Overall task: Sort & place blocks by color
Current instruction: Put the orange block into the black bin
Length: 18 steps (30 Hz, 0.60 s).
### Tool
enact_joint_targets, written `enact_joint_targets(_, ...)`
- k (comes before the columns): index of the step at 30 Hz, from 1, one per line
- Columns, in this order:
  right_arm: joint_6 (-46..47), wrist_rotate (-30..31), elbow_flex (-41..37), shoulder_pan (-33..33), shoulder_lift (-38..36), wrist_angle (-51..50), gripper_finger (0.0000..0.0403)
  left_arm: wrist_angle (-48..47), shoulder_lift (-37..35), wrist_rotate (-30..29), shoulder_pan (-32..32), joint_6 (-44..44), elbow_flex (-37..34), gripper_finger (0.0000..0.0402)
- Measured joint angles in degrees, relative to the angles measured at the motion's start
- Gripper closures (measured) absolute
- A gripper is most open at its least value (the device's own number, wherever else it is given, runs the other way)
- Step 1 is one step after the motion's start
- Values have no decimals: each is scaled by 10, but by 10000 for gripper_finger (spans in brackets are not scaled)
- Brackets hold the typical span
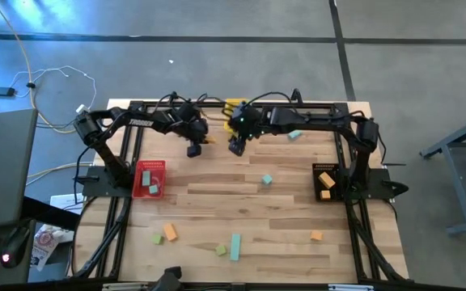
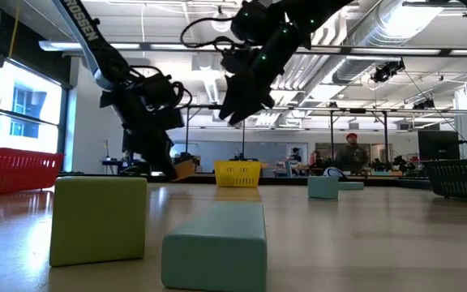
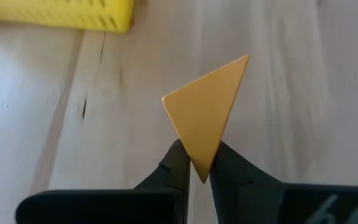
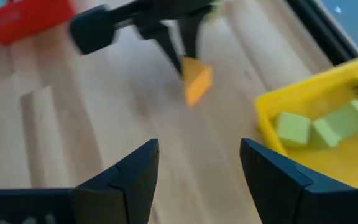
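Observation:
My left gripper [image 1: 196,149] is shut on a small orange block [image 3: 207,112], a wedge with a triangular face, over the far middle of the table. The same block [image 4: 197,81] also shows in the right wrist view. My right gripper [image 4: 201,168] hangs open just to the right of it, near the yellow bin [image 1: 235,107], and touches nothing. That bin holds light green blocks [image 4: 294,127]. Loose blocks lie flat on the table: a teal cube [image 1: 267,179], a teal block [image 1: 294,135], a teal bar [image 1: 235,246], orange blocks [image 1: 170,233] [image 1: 316,235] and green ones [image 1: 157,238] [image 1: 221,250]. My left gripper pinches the orange block between its two fingers [image 3: 178,163] at one pointed corner [image 3: 201,163]. The fingers come at it slanting down from above. The rest of the wedge sticks out beyond the fingertips and appears lifted off the table.
A red bin [image 1: 150,178] stands at the left side with two blocks inside. A black bin [image 1: 324,182] at the right holds orange blocks. In the low view a green cube [image 2: 100,219] and the teal bar [image 2: 217,235] lie nearest the camera. People show in the room behind.

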Motion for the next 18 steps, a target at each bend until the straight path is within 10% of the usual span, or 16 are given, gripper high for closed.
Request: enact_joint_targets(18,-69,193,0,136,0,-31,192,112,0,29,-115,-98,0,379)
